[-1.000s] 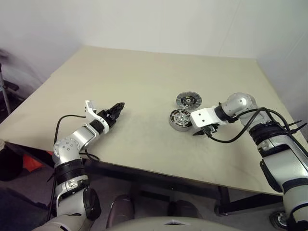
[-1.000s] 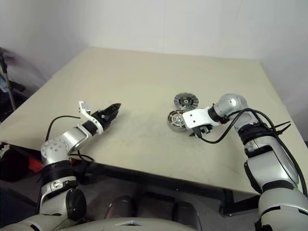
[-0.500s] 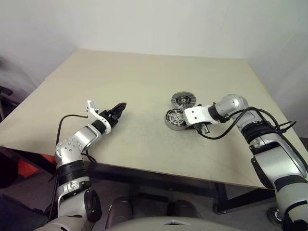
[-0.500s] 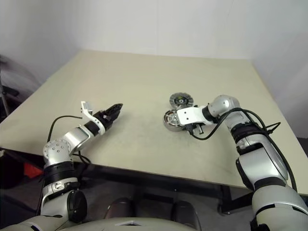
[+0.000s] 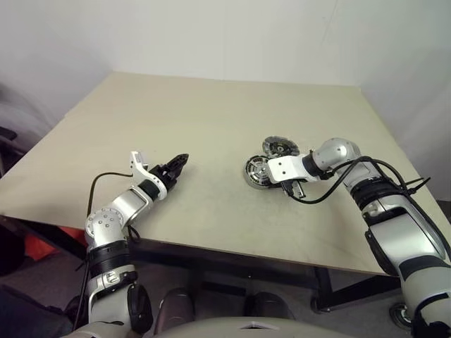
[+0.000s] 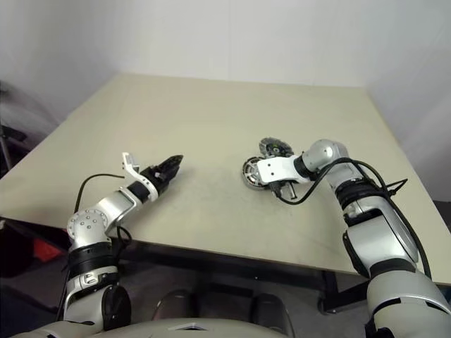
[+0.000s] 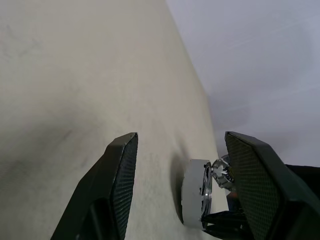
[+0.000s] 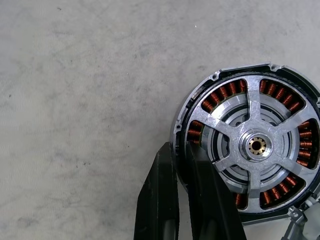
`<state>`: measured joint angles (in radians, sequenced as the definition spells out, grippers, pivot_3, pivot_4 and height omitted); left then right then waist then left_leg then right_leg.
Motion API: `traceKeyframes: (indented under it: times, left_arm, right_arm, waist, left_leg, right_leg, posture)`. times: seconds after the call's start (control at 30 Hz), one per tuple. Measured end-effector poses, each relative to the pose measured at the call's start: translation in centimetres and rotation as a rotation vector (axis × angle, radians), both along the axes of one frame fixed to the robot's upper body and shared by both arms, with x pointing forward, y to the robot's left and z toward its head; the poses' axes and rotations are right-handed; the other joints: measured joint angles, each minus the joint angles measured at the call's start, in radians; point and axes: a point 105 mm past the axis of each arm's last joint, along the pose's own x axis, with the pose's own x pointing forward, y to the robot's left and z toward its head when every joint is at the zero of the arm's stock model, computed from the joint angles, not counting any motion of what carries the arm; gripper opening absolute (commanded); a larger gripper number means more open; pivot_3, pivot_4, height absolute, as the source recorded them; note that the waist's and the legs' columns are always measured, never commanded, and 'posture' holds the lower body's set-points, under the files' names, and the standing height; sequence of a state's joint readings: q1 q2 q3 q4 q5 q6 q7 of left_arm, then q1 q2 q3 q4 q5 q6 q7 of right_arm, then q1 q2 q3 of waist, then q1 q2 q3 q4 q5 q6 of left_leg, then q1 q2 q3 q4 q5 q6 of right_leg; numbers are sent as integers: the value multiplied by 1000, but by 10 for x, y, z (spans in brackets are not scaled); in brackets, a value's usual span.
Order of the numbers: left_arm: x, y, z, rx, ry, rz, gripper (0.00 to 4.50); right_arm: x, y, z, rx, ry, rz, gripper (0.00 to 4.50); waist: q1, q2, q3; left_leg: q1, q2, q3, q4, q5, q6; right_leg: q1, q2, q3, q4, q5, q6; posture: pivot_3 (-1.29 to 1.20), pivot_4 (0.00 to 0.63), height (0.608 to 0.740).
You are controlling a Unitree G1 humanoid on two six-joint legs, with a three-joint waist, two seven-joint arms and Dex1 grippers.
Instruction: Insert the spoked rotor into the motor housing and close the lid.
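The motor housing (image 8: 200,107) lies on the table right of centre, its copper windings showing. The spoked rotor (image 8: 250,112) sits inside it, silver spokes over the windings. My right gripper (image 8: 181,150) reaches down from the right, its fingers closed together on the housing's rim, one outside the wall and one over it. The lid (image 5: 280,146) lies just behind the housing and looks tipped up against it, dark centre showing. Far to the left, my left gripper (image 5: 181,161) hovers low over the table, open and empty, pointing toward the housing (image 7: 194,192).
The beige table (image 5: 176,105) has wide bare room between the two grippers and behind the parts. Its front edge runs close below both arms. A black cable (image 5: 331,193) loops off my right wrist just above the tabletop.
My right gripper's fingers have closed on the housing's rim. The lid has shifted a little to the right and now looks tilted. The left gripper has stayed put.
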<state>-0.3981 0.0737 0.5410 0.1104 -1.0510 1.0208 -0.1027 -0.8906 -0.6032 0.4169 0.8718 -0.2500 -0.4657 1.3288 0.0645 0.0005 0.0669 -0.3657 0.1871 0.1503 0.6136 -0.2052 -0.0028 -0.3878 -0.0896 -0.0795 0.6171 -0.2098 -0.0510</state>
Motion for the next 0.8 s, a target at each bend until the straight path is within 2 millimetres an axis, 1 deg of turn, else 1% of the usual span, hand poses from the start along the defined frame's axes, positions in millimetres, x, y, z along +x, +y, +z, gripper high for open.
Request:
traceKeyframes:
  times: [0.07, 0.13, 0.2, 0.27, 0.33, 0.37, 0.4, 0.5, 0.57, 0.67, 0.8]
  left_arm:
    - [0, 1, 0, 3, 2, 4, 2972]
    - [0, 1, 0, 2, 1, 5, 2972]
    - [0, 3, -1, 3, 3, 14, 2972]
    - [0, 2, -1, 2, 4, 11, 2972]
    - [0, -1, -1, -2, 5, 3, 2972]
    - [0, -1, -1, -3, 5, 4, 2972]
    - [0, 1, -1, -5, 3, 11, 2972]
    - [-2, 6, -2, -5, 7, 32, 2972]
    - [-3, 7, -3, -5, 10, 33, 2972]
    - [-4, 7, -4, -2, 12, 37, 2972]
    - [-5, 10, -5, 1, 15, 50, 2972]
  right_arm:
    - [1, 3, 1, 27, 25, -34, 14]
    - [-2, 11, 0, 108, 111, -117, 14]
    - [-11, 30, 4, 237, 265, -213, 14]
    - [-22, 56, 11, 323, 379, -234, 14]
    - [-29, 74, 25, 373, 440, -258, 14]
    - [-31, 78, 29, 391, 459, -285, 14]
    - [-31, 83, 32, 412, 481, -330, 14]
    - [-25, 96, 32, 463, 537, -469, 14]
    - [-19, 104, 32, 480, 531, -546, 14]
    - [-11, 106, 32, 486, 489, -608, 14]
    - [-5, 111, 30, 513, 493, -665, 14]
  waist:
    - [-2, 0, 0]
    - [-3, 0, 0]
    - [-8, 0, 1]
    - [-10, 1, 2]
    - [0, 2, 3]
    - [7, 2, 3]
    - [11, 2, 3]
    - [17, 2, 3]
    - [22, 2, 3]
    - [33, 2, 3]
    - [33, 1, 3]
  left_leg:
    - [0, 0, 0, 0, 0, 0]
    - [0, 1, 0, 0, 0, 0]
    - [-2, 2, 0, -1, 0, 0]
    - [-6, 3, 0, -3, 1, -1]
    - [-12, 3, 0, -3, 4, 1]
    - [-12, 3, 0, -3, 4, 1]
    - [-12, 3, 0, -3, 4, 1]
    - [-13, 2, 0, -3, 2, -3]
    - [-12, 2, 0, -3, 2, -4]
    - [-11, 1, 0, -4, 4, -7]
    - [-7, 1, -1, -8, 5, -9]
  right_leg:
    - [0, 0, 0, 0, 0, 0]
    - [0, 1, 0, 0, 0, 0]
    - [-2, 3, 1, 0, 0, 0]
    - [-8, 4, 1, 1, 0, -1]
    - [-15, 4, 0, 1, 0, -1]
    - [-15, 4, 0, 1, 0, -1]
    - [-15, 4, 0, 0, 0, -1]
    - [-15, 3, 1, 0, 0, -1]
    - [-14, 3, 1, 0, 0, -1]
    - [-12, 3, 1, 0, 0, -1]
    - [-11, 3, 2, -1, 0, 0]
  posture:
    - [0, 0, 740]
    - [0, 0, 740]
    - [0, 0, 740]
    - [0, 0, 740]
    - [0, 0, 740]
    - [0, 0, 740]
    - [0, 0, 740]
    - [0, 0, 740]
    - [0, 0, 740]
    - [0, 0, 740]
    - [0, 0, 740]
